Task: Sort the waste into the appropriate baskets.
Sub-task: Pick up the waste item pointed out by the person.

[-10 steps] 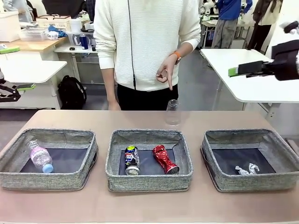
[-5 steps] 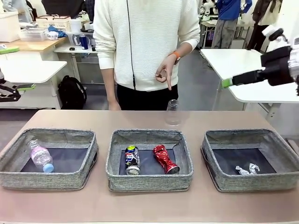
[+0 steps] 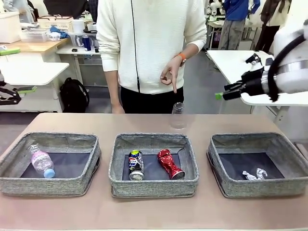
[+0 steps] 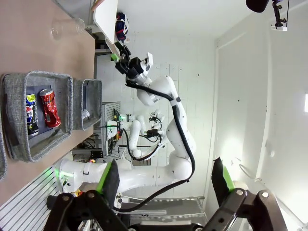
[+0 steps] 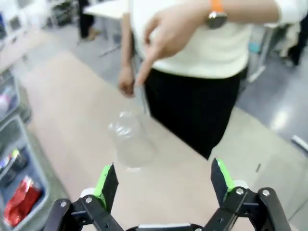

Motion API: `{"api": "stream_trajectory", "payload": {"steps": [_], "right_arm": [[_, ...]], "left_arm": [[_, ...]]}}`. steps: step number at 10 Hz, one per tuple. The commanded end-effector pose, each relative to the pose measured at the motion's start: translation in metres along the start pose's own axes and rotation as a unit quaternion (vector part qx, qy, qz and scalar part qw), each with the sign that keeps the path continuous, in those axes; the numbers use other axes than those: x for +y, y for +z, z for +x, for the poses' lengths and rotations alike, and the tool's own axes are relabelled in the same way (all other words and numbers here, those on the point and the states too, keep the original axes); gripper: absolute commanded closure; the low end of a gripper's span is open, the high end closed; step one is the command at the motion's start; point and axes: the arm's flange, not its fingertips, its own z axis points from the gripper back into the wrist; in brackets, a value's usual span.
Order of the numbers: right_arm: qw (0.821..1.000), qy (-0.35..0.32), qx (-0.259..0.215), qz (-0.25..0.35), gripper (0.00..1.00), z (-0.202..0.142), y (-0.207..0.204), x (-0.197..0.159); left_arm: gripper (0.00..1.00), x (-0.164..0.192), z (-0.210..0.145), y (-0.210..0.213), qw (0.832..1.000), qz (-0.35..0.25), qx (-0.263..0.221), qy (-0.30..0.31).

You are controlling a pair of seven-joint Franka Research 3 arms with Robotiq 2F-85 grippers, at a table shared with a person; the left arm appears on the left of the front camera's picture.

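The long tan worktop (image 3: 154, 214) carries three shallow grey woven-fabric baskets in a row, and behind its far edge stands a person in a white knitted sweater (image 3: 151, 43), one hand (image 3: 171, 75) hanging with a finger pointing down over the clear plastic cup. Left basket (image 3: 48, 185) holds the clear plastic bottle with pink label and blue cap (image 3: 41, 161), lying on the dark floor towards its left side. Middle basket (image 3: 153, 186) has two cans side by side, apart: the dark blue-black can (image 3: 135, 165) on the left, the crushed red can (image 3: 169, 164) on the right, tilted. Right basket (image 3: 257, 185) holds the small crumpled white scraps (image 3: 254, 175) near its front wall. Up at the right, the white right arm reaches in above the worktop, its hand (image 3: 230, 92) wide open and gripping nothing; from its wrist, the green-padded fingers (image 5: 107, 185) frame the clear plastic cup (image 5: 130, 146). That cup (image 3: 177, 116) stands upside down on the worktop, behind the middle basket and outside every basket. The left hand (image 4: 163, 180) is off the worktop's left side, fingers spread wide and empty.
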Motion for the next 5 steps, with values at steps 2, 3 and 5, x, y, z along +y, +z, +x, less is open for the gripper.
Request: {"api": "stream_trajectory", "payload": {"steps": [2, 3, 5], "right_arm": [[0.998, 0.036, 0.027, 0.033, 0.0, 0.005, 0.018, 0.007], [1.0, -0.001, 0.001, 0.001, 0.0, -0.003, -0.006, 0.0], [0.993, 0.094, 0.055, 0.045, 0.0, -0.003, -0.037, -0.008]], "left_arm": [[0.0, -0.004, 0.0, -0.001, 1.0, -0.005, -0.003, 0.002], [0.0, -0.004, 0.0, -0.001, 1.0, -0.005, -0.003, 0.002], [0.0, -0.004, 0.0, -0.001, 1.0, -0.005, -0.003, 0.002]]}}
